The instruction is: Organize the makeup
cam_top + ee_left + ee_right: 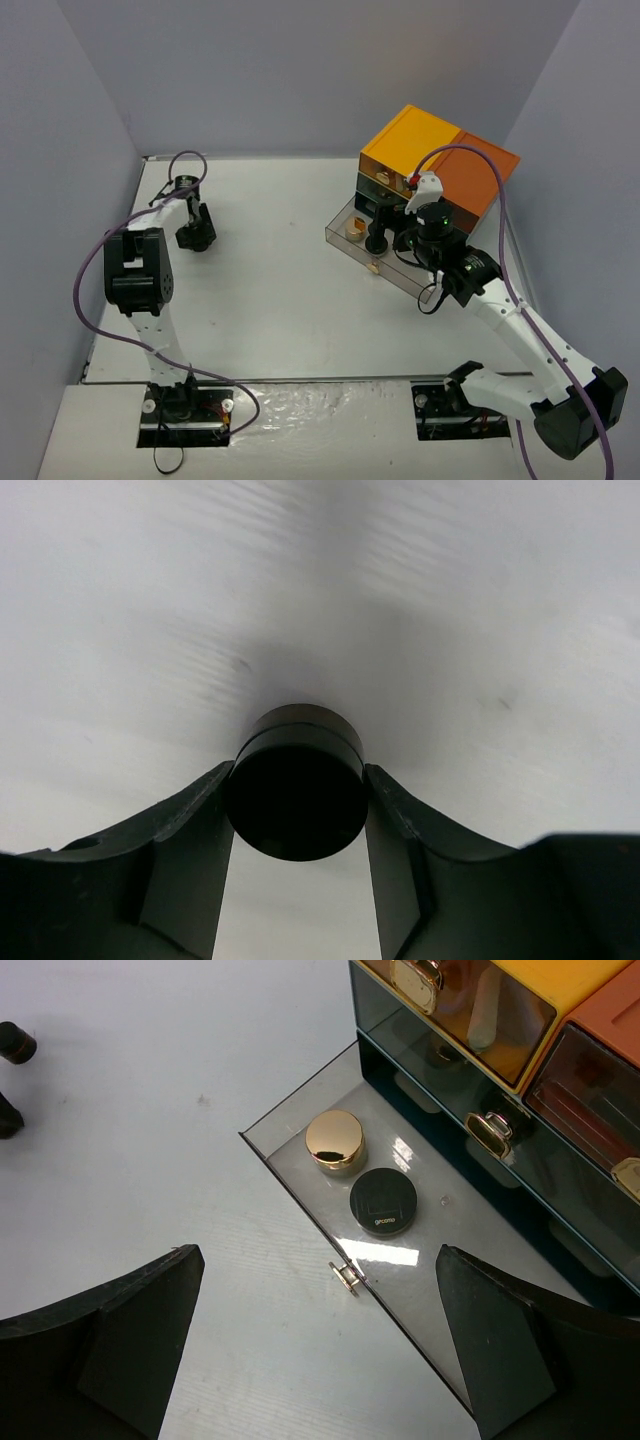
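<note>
Left gripper (298, 772): 2 fingers pressed against both sides of round black jar (297, 802), so holding it, jar low over or on table (270, 290), can't tell which. Location is the far left of the table, well apart from drawer box (430, 150) at far right.

Right gripper (318, 1258): jaws wide, nothing held, hovering over open drawer (290, 1175), which has 2 items in it: gold-lidded jar (335, 1140) and black compact (383, 1202), near each other.

Risks, judged:
- Jar wall is round and slick, contact looks narrow, so it could squirt or twist out on lift.
- Carry to the drawer is long, so a drop or roll is possible.
- Right arm sits over the drawer, so the arms could clash if left goes there.
- Sloppy placement could knock the 2 items already inside.

Writing: small white word on the compact lid, too small to read reliably. No label visible on the held jar.
</note>
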Controlling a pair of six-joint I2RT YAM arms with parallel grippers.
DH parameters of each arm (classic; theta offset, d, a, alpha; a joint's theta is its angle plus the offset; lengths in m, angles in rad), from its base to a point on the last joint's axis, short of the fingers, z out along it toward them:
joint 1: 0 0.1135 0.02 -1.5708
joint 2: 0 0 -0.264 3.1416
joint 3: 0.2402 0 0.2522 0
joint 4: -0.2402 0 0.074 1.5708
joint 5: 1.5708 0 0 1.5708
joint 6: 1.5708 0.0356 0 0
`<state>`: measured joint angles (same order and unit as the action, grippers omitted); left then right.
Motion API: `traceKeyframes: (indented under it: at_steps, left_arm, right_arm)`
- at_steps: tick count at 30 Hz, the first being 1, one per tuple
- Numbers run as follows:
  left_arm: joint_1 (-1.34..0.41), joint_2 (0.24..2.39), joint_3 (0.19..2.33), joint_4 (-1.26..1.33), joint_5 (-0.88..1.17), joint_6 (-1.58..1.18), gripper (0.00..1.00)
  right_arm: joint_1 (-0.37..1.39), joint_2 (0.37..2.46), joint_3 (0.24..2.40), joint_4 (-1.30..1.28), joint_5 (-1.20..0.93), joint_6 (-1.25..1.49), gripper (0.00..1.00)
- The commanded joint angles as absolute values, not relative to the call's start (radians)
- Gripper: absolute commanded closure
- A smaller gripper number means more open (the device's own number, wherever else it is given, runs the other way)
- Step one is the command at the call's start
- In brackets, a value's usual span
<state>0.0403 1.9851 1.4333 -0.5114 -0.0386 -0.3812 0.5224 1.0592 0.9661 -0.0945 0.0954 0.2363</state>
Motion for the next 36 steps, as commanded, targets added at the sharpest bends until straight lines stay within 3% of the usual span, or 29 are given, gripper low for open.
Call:
traceKeyframes:
  at_steps: [1,6,12,22,24,31,36]
  left_arm:
    - [-0.193,1.778,1.399,-0.502,-0.04,-0.436,1.0]
    - [-0.457,1.707,1.344,-0.498,-0.104,-0.483,1.0]
    - [-0.775,1.795,1.378,-0.53,-0.155,-0.531,1.0]
    - [-0.915,1.892,1.349,-0.455,-0.137,-0.58,0.95]
    - [-0.917,1.899,1.335,-0.445,-0.13,-0.583,0.89]
    - [-0.917,1.857,1.313,-0.447,-0.151,-0.584,0.33]
    - [-0.915,1.808,1.327,-0.477,-0.171,-0.59,0.14]
  right_arm:
    - [0.514,1.054,0.969,-0.04,0.077,0.223,0.0]
    - [0.514,1.049,0.962,-0.041,0.061,0.209,0.0]
    - [0.514,1.038,0.946,-0.043,0.053,0.191,0.0]
    - [0.514,1.028,0.923,-0.051,0.038,0.192,0.0]
    - [0.515,1.028,0.917,-0.054,0.037,0.192,0.0]
    - [0.515,1.039,0.91,-0.058,0.013,0.172,0.0]
    - [0.519,1.062,0.924,-0.06,-0.028,0.159,0.0]
